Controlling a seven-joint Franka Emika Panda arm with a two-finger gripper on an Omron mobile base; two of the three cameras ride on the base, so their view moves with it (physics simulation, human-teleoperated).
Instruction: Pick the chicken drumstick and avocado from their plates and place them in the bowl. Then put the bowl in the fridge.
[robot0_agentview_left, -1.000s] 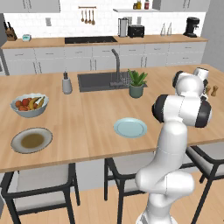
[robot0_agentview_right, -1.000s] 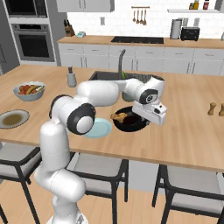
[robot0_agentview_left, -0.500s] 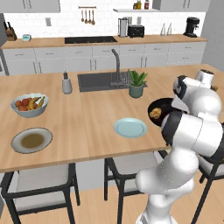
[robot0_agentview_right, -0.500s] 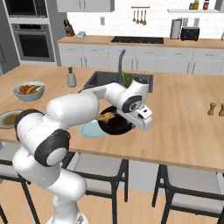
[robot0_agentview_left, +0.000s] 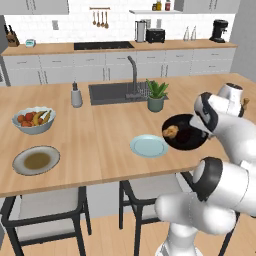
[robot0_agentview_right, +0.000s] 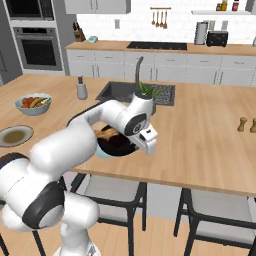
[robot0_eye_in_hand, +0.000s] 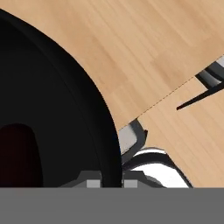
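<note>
My end effector (robot0_eye_in_hand: 107, 183) pinches the rim of the round black shallow bowl (robot0_agentview_left: 186, 132), lifted over the wooden table (robot0_agentview_left: 100, 130) beside the pale light-blue plate (robot0_agentview_left: 149, 146), the golden-brown chicken drumstick (robot0_agentview_left: 171, 131) inside, so I judge I should carry it level toward the fridge.

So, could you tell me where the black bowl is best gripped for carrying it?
By the rim, on the side nearest the arm. The bowl is too wide to span, but its thin wall fits between the fingers, one inside and one outside. The chicken drumstick lies at the opposite side, clear of that spot. The gripper holds it this way.
</note>
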